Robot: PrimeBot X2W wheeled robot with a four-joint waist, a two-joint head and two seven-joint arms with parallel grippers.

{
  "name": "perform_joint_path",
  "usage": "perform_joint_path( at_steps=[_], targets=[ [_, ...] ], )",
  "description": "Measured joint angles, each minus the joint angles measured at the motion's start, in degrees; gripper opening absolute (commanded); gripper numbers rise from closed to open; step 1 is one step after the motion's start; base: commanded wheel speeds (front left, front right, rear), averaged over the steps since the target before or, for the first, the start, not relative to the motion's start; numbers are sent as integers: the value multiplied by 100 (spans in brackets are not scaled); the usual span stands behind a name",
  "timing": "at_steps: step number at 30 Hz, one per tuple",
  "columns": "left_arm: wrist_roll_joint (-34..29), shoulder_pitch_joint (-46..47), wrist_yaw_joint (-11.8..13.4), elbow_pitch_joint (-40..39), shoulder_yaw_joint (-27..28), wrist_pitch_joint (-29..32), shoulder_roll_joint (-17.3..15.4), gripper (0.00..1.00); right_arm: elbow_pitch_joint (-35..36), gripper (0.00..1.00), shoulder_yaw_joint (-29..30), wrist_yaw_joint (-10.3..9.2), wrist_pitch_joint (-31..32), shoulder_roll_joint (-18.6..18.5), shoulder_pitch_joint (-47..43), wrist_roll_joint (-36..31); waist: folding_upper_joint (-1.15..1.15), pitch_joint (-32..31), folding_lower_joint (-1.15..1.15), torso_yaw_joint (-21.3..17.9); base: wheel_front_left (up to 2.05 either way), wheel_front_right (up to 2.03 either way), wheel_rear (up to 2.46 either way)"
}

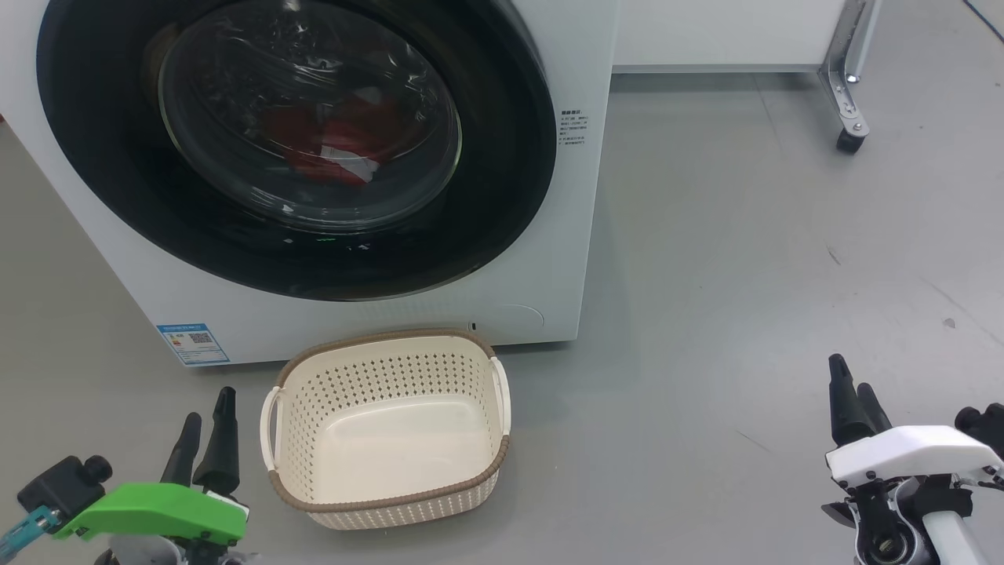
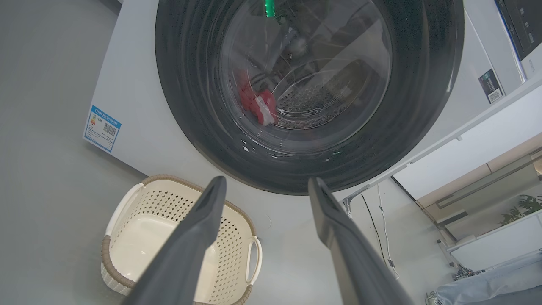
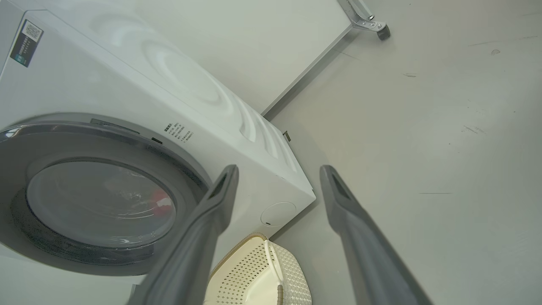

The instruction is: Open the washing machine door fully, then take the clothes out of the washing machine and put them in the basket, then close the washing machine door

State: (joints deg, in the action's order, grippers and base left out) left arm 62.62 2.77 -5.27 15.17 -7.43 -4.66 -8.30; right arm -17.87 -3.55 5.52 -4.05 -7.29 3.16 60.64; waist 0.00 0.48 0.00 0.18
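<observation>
Left tool, right tool: agape, empty

The grey floor has a few small dark marks at about 3 o'clock in the head view. At 2 o'clock a metal leg ends in a black caster wheel, beside a white panel. In the left wrist view thin cables lie on the floor at 4 o'clock. A green plant stands at 3 o'clock, and blue denim cloth shows at 5 o'clock.
</observation>
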Motion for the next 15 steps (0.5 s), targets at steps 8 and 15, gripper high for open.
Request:
perform_joint_path(
  at_steps=[8,15],
  targets=[
    [-623,41,100,-36,-170,-121,-42,100,4,100,-219,-73,-136,-16,60,-686,0,-3,0,6,0,0,0],
    [-1206,76,152,-24,-326,-254,-69,100,-3,100,-458,-73,-250,-26,114,-1281,0,-13,0,11,0,0,0]
  ],
)
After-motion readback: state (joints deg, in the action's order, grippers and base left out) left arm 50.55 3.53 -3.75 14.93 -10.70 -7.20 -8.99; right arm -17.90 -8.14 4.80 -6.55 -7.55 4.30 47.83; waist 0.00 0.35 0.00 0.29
